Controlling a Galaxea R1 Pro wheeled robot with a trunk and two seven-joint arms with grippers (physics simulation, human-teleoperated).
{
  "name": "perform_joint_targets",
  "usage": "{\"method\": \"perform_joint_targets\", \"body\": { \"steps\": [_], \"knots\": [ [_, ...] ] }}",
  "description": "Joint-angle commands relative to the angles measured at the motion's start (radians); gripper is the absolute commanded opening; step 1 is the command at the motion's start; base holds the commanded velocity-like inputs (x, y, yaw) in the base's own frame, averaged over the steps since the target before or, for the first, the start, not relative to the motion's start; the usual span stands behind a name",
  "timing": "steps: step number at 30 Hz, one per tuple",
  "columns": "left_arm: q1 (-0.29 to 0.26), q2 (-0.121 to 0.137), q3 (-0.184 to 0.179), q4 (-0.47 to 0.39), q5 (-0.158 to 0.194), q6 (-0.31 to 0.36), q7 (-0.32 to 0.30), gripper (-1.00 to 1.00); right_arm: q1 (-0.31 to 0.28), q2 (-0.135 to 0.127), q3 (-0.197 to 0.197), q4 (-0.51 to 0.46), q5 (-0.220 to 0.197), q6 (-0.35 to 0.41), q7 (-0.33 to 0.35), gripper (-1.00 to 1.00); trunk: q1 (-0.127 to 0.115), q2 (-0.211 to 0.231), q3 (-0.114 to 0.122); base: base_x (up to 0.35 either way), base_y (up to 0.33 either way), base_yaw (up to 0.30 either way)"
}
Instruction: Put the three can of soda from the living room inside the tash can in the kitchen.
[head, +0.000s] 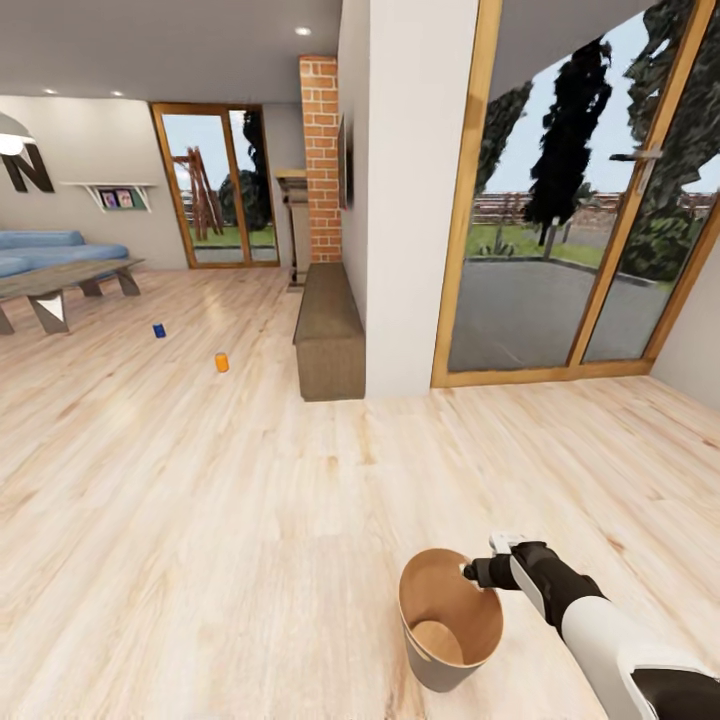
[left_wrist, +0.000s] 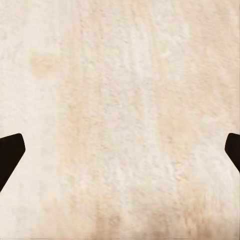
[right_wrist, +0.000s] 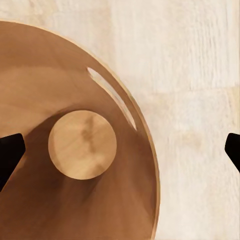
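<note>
Near the bottom of the head view, on the pale wood floor (head: 250, 520), the tash can (head: 450, 620) sits close in front of the robot, grey outside, tan-brown inside, its mouth tilted toward the camera. Right gripper (head: 478, 572) at the bin's rim on the robot's right side, white-and-black forearm reaching in from the lower right corner. Its fingers appear to be at the rim itself; whether they clamp the wall cannot be told from the head view.

Right wrist view looks down into the tash can (right_wrist: 75, 190): round lighter bottom disc, a slot handle cut-out (right_wrist: 112, 97) near the rim, bare floor beside it. Two dark fingertips (right_wrist: 10, 155) show at opposite edges of that picture, set wide apart; rim contact not visible there.

Left wrist view: floor planks (left_wrist: 120, 120) only, dark fingertips (left_wrist: 10, 155) at both edges, spread wide, nothing between them — left gripper released.

Far off across the floor, well apart from the bin: dark blue can (head: 158, 330) and orange can (head: 221, 362), both upright on the floor, the blue one nearer the coffee table (head: 60, 285). Blue sofa (head: 50, 250) behind it. Brick column (head: 320, 160), low wooden cabinet (head: 328, 335), glazed door (head: 590, 200) at right.
</note>
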Motion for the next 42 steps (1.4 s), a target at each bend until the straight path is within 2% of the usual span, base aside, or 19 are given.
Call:
{"method": "perform_joint_targets", "body": {
  "steps": [1, 18, 31, 37, 38, 42],
  "knots": [
    [0.000, 0.000, 0.000, 0.000, 0.000, 0.000, 0.000, 1.00, 0.000, 0.004, 0.004, 0.000, 0.001, 0.001, 0.000, 1.00, 0.000, 0.000, -0.004, 0.000, 0.000, 0.000],
    [0.000, 0.000, 0.000, 0.001, 0.000, 0.000, 0.000, 1.00, 0.000, 0.006, 0.007, -0.002, 0.004, 0.005, 0.001, 1.00, 0.008, -0.004, -0.070, 0.000, 0.000, 0.000],
    [-0.002, 0.002, 0.003, -0.003, 0.003, -0.004, 0.002, 1.00, 0.000, 0.007, 0.009, -0.002, 0.004, 0.006, 0.001, 1.00, 0.008, -0.004, -0.070, 0.000, 0.000, 0.000],
    [-0.042, 0.000, 0.006, -0.065, 0.005, -0.002, 0.004, 1.00, 0.000, 0.009, 0.010, -0.002, 0.003, 0.006, 0.001, 1.00, 0.008, -0.004, -0.070, 0.000, 0.000, 0.000],
    [-0.052, -0.005, 0.003, -0.120, 0.004, -0.001, 0.003, 1.00, 0.000, 0.008, 0.010, -0.002, 0.004, 0.006, 0.002, 1.00, 0.008, -0.004, -0.070, 0.000, 0.000, 0.000],
    [-0.057, -0.007, 0.000, -0.151, 0.003, -0.001, 0.003, 1.00, 0.000, 0.008, 0.010, -0.002, 0.004, 0.006, 0.003, 1.00, 0.010, -0.005, -0.085, 0.000, 0.000, 0.000]
  ]
}}
